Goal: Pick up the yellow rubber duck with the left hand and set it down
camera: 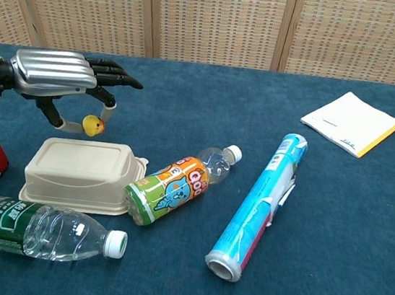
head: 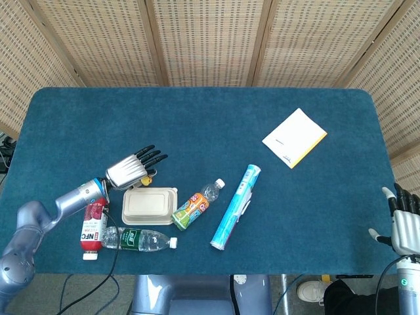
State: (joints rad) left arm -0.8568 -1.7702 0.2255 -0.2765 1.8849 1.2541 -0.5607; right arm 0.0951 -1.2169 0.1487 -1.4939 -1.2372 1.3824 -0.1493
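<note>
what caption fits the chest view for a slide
Left hand pinches the yellow rubber duck just above the beige lidded container.

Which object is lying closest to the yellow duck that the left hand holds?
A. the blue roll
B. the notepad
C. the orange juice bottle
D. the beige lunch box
D: the duck, pinched by the left hand, hangs just above the back edge of the beige lunch box.

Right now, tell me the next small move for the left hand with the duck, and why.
Probably lower it a little and set it on bare cloth. The left hand pinches the yellow rubber duck above the table, just behind the beige lunch box, so lowering slightly away from the lid seems safest.
</note>
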